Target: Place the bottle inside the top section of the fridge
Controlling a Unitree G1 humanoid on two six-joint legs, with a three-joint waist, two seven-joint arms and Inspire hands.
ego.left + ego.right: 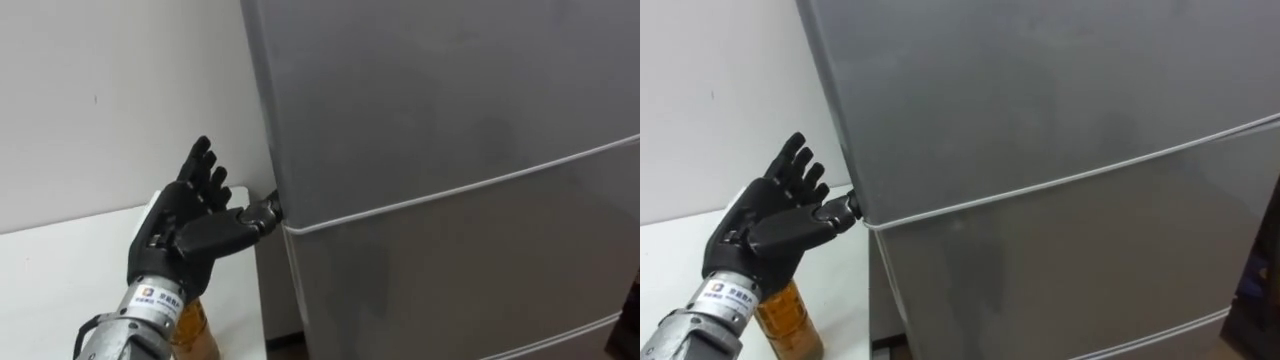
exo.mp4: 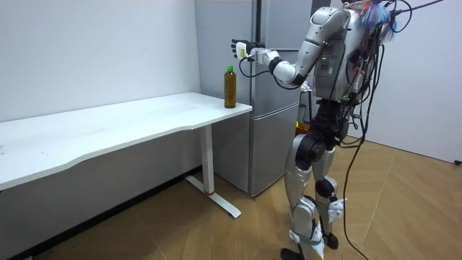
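Amber bottle point(image 1: 790, 320) upright on white counter point(image 1: 60, 270) near its right end, just beside grey fridge point(image 1: 450, 120), left hand point(image 1: 190, 225) above it, fingers point(image 1: 203, 160) straight and spread, thumb tip touching fridge's left edge.

Bottle point(image 1: 197, 335): in the eye views only a strip of amber body shows below the left hand point(image 1: 185, 225). Neck and cap hidden behind the wrist, base cut by the lower edge

Thumb tip at the fridge point(image 1: 450, 150) door's side edge, level with the seam between upper and lower doors. Touching or just clear, cannot tell

Fridge cut by top, right and lower edges. Table point(image 1: 60, 280) cut by left and lower edges

Room view: hand too small to read its fingers. Fridge top cut by the upper edge, one side hidden behind the robot. Table runs off the room view's left
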